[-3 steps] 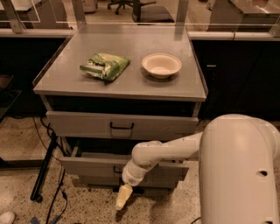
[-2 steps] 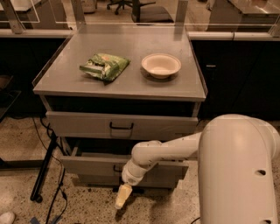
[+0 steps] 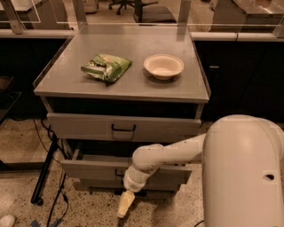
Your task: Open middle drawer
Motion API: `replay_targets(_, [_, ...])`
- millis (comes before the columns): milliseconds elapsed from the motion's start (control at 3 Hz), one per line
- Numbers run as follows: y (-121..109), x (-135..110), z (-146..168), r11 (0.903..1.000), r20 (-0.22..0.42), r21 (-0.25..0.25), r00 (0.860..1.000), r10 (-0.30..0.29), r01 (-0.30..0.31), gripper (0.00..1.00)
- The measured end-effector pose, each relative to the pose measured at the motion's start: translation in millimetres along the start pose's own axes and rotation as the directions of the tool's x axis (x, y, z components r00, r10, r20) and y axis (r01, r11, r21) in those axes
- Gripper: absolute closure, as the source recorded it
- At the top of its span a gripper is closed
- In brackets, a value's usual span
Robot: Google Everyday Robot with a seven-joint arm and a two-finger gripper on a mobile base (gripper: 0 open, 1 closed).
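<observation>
Camera view, looking down from the front on a grey cabinet (image 3: 133, 86).

Found the middle drawer (image 3: 88, 170) partly open, its front standing further out than the top drawer (image 3: 80, 126) above it, with a dark gap behind the front. Saw the gripper (image 3: 125, 205) just below that front, a little left of centre, pointing down toward the floor (image 3: 26, 146). Could not tell its degree of opening, nor any object in its hold. Saw no contact between gripper and drawer. Noticed the wrist of the arm (image 3: 173, 153) crossing the drawer front near the middle and covering most of the handle place. Followed the arm to the right into the large white body (image 3: 244, 177) filling the lower right corner. Made out only a thin strip of the bottom drawer (image 3: 97, 185) under the middle one.

On the cabinet top, saw a green bag (image 3: 106, 67) at the left and a pale bowl (image 3: 163, 66) at the right, near each other but apart. Noted a black handle (image 3: 123, 129) at the centre of the shut top drawer.

Around the cabinet, saw a speckled floor, black cables (image 3: 51, 142) and a black stand leg (image 3: 44, 177) at the left, dark cupboards (image 3: 235, 75) behind at the right, and a chair base (image 3: 128, 5) far at the back.
</observation>
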State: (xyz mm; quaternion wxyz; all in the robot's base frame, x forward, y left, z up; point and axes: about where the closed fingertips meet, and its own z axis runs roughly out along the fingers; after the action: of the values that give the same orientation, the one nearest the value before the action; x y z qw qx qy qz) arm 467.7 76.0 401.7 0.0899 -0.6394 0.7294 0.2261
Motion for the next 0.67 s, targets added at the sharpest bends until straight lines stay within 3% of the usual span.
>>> replay_targets(667, [34.9, 13.6, 0.8, 0.9988, -0.022, -0.037, 0.999, 0.031, -0.032, 0.00])
